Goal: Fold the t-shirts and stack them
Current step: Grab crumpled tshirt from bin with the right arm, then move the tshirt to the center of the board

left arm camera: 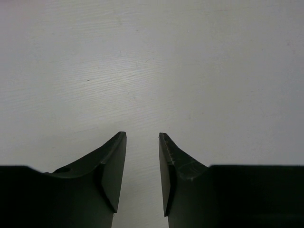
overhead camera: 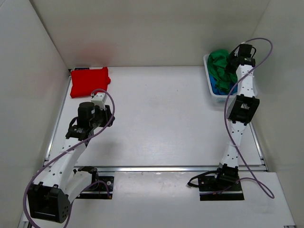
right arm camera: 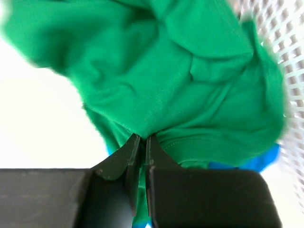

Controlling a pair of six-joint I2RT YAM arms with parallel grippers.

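Where basket (right arm camera: 280,28) sits, right pincer (right arm camera: 143,137) nips green shirt (right arm camera: 190,80).

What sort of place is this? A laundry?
Likely a robot lab test cell, not a laundry: a white table boxed in by plain walls, a left arm and right arm bolted at its near edge, and just a red shirt, green shirt, blue cloth and basket as props.

The left gripper's (left arm camera: 142,140) two dark, wedge-shaped plastic fingers (left arm camera: 111,161) stand apart with a narrow gap between their tips. They hang above a flat white tabletop (left arm camera: 152,61), faintly streaked, perhaps grain or scuffing.
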